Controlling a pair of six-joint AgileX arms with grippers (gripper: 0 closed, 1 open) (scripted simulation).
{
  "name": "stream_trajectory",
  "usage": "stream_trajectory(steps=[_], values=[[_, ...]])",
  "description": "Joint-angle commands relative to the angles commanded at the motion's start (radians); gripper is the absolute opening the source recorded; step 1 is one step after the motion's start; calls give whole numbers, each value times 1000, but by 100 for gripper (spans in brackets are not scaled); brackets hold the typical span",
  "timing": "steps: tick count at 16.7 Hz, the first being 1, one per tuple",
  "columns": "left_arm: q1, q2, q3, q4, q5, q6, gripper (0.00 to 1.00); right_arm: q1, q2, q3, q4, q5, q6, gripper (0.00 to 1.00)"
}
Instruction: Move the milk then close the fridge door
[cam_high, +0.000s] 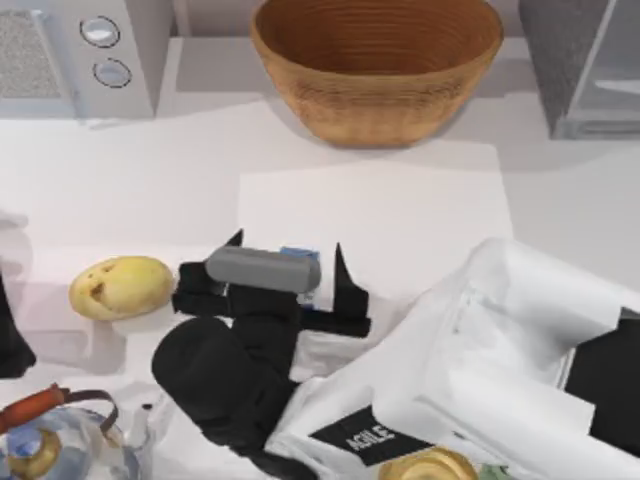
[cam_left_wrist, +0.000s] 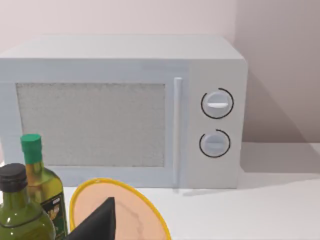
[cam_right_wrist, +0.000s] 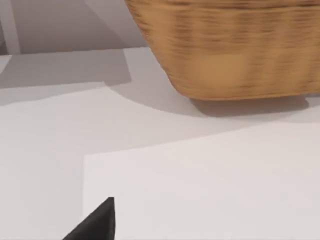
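The milk (cam_high: 299, 256) is a small blue carton at the middle of the table, mostly hidden under my right arm's wrist. My right gripper (cam_high: 287, 246) hangs over it, open, with one black fingertip on each side of the carton. One of its fingertips (cam_right_wrist: 100, 220) shows above the white mat in the right wrist view. The fridge door (cam_high: 612, 70) is a pale panel on the grey speckled fridge (cam_high: 555, 50) at the back right. My left arm is parked at the table's left edge, and one fingertip (cam_left_wrist: 100, 220) of its open gripper shows in the left wrist view.
A wicker basket (cam_high: 375, 65) stands at the back centre and a microwave (cam_high: 80, 50) at the back left. A potato (cam_high: 120, 287) lies left of the gripper. A glass kettle (cam_high: 50, 440) sits at the front left. Oil bottles (cam_left_wrist: 42, 190) and a plate (cam_left_wrist: 120, 210) stand before the microwave.
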Motion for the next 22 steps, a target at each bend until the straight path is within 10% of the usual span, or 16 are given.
stream_trajectory(steps=[11, 22], values=[[0, 0, 0, 0, 0, 0, 100, -6, -1, -41, 43, -1, -9, 100], [0, 0, 0, 0, 0, 0, 100, -6, -1, -41, 43, -1, -9, 17]])
